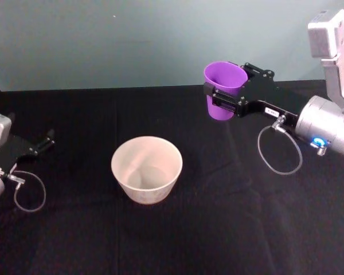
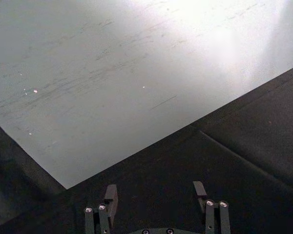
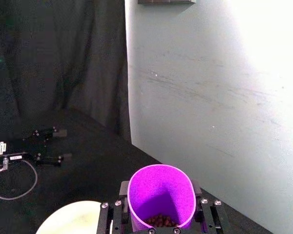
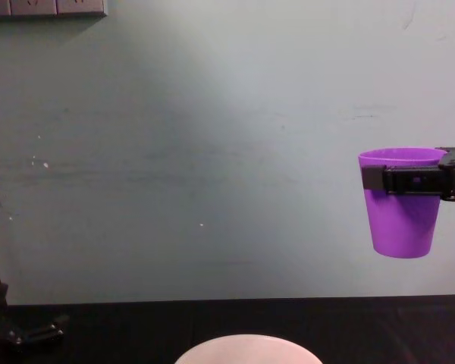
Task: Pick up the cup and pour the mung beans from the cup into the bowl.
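one step looks done and the second is at hand. the small bright purple plastic cup is off the black cloth-covered table, held upright in the air above the table's far right part, close to the far edge. the right gripper pinches it from both sides just under the rim, its black fingers pressed against the purple wall. judging by this, the lift is complete and the carry toward the bowl comes next; no pouring has begun.

the cup holds a shallow layer of small brownish mung beans at its bottom, well below the rim. the wide round pale pinkish-white bowl stands near the middle of the table, a little toward the left edge and well apart from the cup. its inside looks bare.

the next move calls for bringing the cup leftward and toward the near edge until its lip hangs over the bowl's mouth, then tilting it slowly. the beans are few and light, so a hurried tip could scatter some past the rim.

the left gripper lies idle at the table's left edge, its fingers spread with nothing between them.
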